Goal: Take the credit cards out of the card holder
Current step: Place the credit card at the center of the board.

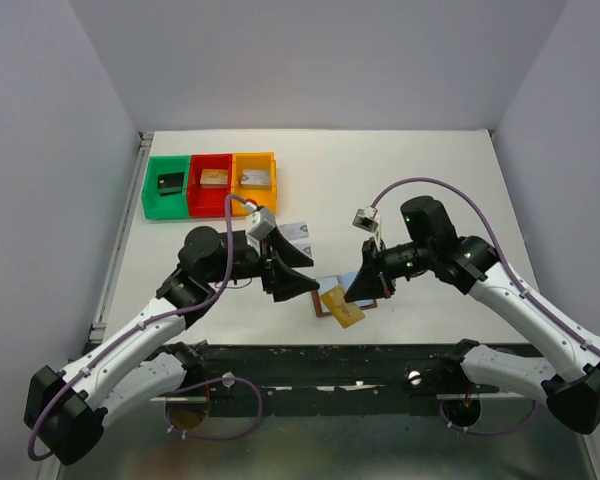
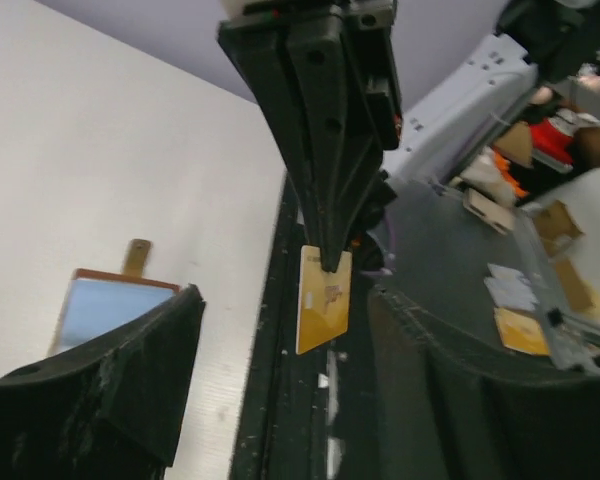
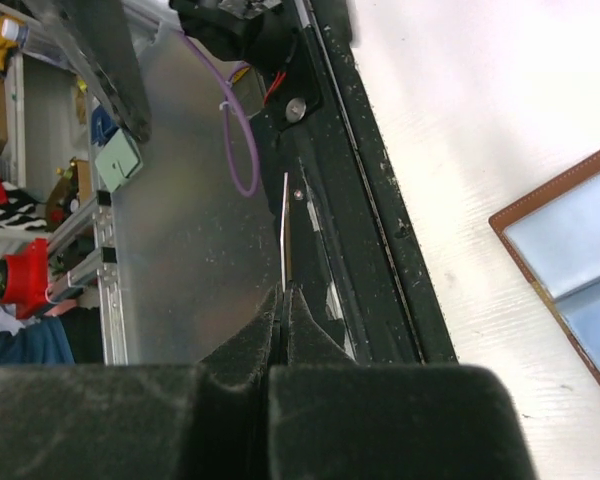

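My right gripper is shut on the gold-tan credit card and holds it over the table's front edge. The card hangs from its closed fingers in the left wrist view and shows edge-on in the right wrist view. The brown card holder lies open on the table, blue-grey lining up, beside the right gripper. My left gripper is open and empty, facing the card. A grey card lies flat behind the left gripper. The black card is in the green bin.
Green, red and orange bins stand at the back left, each holding a card. The black front rail runs along the table's near edge, right under the held card.
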